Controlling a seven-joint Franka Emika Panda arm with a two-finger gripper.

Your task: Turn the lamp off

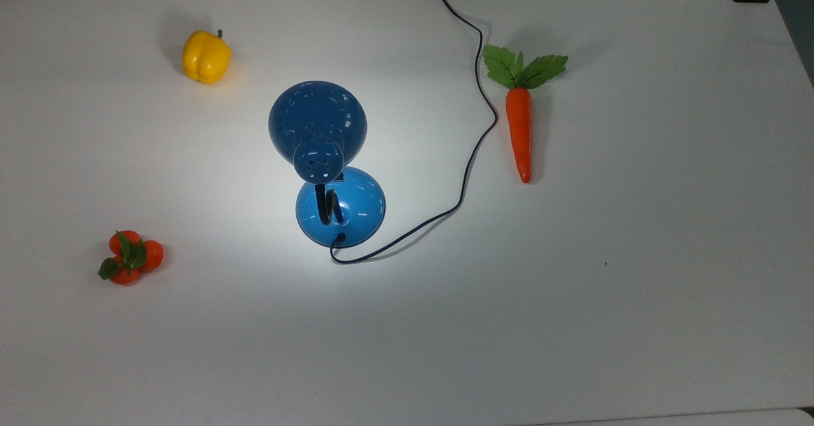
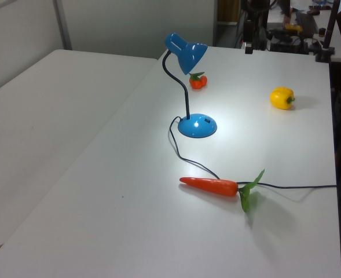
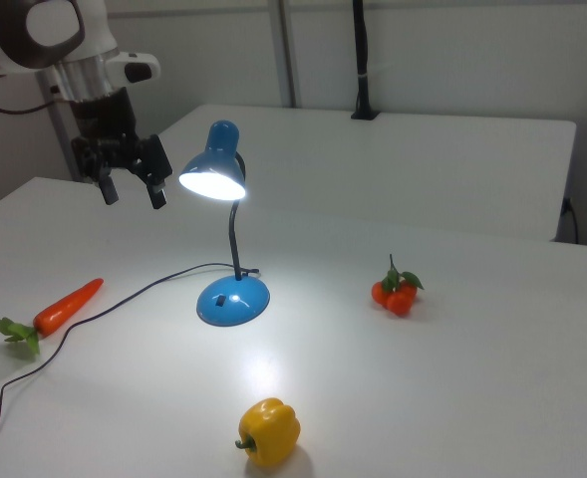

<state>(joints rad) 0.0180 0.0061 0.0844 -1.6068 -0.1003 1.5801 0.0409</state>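
The blue lamp (image 1: pixel 318 127) stands near the middle of the white table (image 1: pixel 636 286), lit, casting a bright patch around its round base (image 1: pixel 341 206). Its dome shade (image 3: pixel 213 169) glows underneath, on a black bendy neck (image 3: pixel 235 239) over the base (image 3: pixel 233 299). The shade (image 2: pixel 184 52) and base (image 2: pixel 197 125) are also in the left view. A thin black cord (image 1: pixel 474 159) runs from the base off the table's far edge. My gripper (image 3: pixel 132 194) hangs open in the air, up at the right view's left, apart from the shade.
An orange carrot (image 1: pixel 519 127) lies beyond the cord on the top view's right. A yellow bell pepper (image 1: pixel 206 57) sits at the top view's upper left, a bunch of small orange fruits (image 1: pixel 129 257) at its lower left. A second table (image 2: pixel 54 116) adjoins in the left view.
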